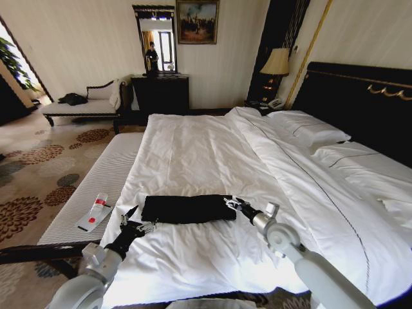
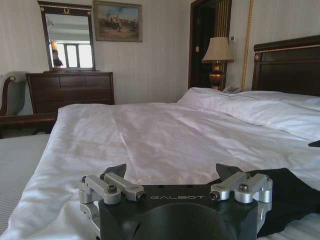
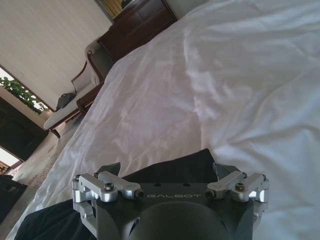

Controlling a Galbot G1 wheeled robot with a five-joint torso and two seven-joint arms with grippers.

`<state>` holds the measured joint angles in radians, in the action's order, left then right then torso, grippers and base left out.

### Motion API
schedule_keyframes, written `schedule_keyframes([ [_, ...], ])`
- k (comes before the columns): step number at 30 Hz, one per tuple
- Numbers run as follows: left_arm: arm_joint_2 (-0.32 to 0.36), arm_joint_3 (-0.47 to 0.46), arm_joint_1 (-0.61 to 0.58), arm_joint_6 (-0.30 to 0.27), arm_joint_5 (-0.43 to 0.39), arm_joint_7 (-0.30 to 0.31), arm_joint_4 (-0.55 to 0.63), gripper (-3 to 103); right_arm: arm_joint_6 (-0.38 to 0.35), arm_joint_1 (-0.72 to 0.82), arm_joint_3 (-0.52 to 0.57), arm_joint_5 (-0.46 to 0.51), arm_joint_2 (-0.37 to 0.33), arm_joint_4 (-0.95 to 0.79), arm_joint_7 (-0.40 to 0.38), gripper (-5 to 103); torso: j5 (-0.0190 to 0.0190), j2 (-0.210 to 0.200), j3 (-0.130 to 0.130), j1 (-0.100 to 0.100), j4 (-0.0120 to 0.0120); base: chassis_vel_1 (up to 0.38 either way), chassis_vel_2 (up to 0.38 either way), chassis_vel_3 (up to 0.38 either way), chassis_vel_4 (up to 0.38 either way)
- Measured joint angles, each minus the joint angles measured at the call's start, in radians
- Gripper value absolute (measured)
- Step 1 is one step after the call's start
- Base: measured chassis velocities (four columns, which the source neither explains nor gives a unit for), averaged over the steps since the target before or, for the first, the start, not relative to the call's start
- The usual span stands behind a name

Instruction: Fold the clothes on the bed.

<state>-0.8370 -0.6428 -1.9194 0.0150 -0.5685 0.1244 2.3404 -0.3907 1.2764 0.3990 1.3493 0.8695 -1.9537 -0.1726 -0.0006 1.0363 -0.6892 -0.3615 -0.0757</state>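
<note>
The clothes are one black T-shirt (image 1: pixel 187 208), folded into a long flat band across the near part of the bed (image 1: pixel 206 148). My left gripper (image 1: pixel 132 219) hovers open just off the shirt's left end, near the bed's edge. In the left wrist view that gripper (image 2: pixel 172 172) is spread wide over white duvet, with the shirt (image 2: pixel 292 192) off to one side. At the shirt's right end my right gripper (image 1: pixel 233 203) is open. The right wrist view shows the right gripper (image 3: pixel 167 168) with the shirt (image 3: pixel 50 220) running under it and a black corner lying between its fingers.
A long white ribbed bench (image 1: pixel 96 187) runs along the bed's left side, with a small white and red object (image 1: pixel 94 212) on it. Pillows (image 1: pixel 309 129) and the dark headboard (image 1: pixel 360 96) are at the right. A chaise (image 1: pixel 90 103), dresser (image 1: pixel 161 93) and lamp (image 1: pixel 277 64) stand by the far wall.
</note>
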Motion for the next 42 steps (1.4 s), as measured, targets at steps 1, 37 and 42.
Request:
schedule_keyframes([
  [1,-0.006,0.002,-0.006,0.01,0.019,-0.002,-0.005,100,-0.031,0.011,0.025,0.027,0.006,0.002,-0.002,100,0.0002,0.0,0.0,0.0,0.0,0.0,0.0,0.0,0.0],
  [37,-0.045,0.004,-0.044,0.068,0.035,-0.006,0.013,100,-0.175,-0.155,-0.051,0.034,0.155,0.264,0.017,100,0.0,0.0,0.0,0.0,0.0,0.0,0.0,0.0,0.0],
  [42,-0.044,0.004,-0.044,0.068,0.035,-0.006,0.013,100,-0.174,-0.17,-0.077,0.02,0.197,0.272,0.016,100,0.0,0.0,0.0,0.0,0.0002,0.0,0.0,0.0,0.0],
])
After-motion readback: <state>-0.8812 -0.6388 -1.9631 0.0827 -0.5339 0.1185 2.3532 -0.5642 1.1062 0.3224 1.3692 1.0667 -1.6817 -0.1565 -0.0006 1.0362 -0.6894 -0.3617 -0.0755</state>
